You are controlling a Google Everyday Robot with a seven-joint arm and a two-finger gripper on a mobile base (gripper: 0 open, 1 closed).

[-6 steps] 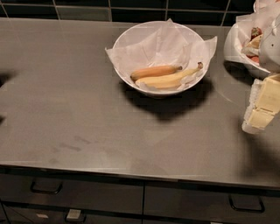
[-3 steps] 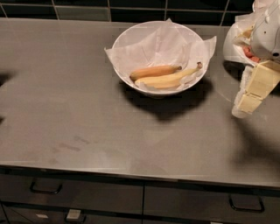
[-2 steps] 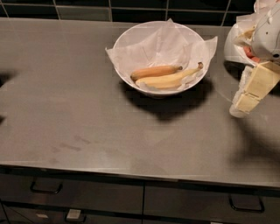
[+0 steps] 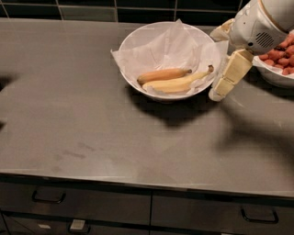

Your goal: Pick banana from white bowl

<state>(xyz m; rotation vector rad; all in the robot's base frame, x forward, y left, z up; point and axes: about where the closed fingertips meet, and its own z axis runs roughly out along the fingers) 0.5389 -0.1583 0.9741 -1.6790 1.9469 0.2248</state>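
The fingers [image 4: 228,75] of the cream gripper [image 4: 216,94], spread wide apart, hang just right of the paper-lined white bowl [image 4: 130,37]; the curved pale-yellow banana [image 4: 174,84] points its stem at them.

Under dim overhead light, dark shadows [image 4: 183,112] are thrown on the grey metal counter [image 4: 92,114] below the cream gripper [image 4: 217,94], held beside the paper-lined white bowl [image 4: 161,95].

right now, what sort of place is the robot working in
Likely a kitchen or office pantry: a grey countertop, dark wall tiles behind it, handled drawers below. The gripper hangs beside the white bowl holding the banana.
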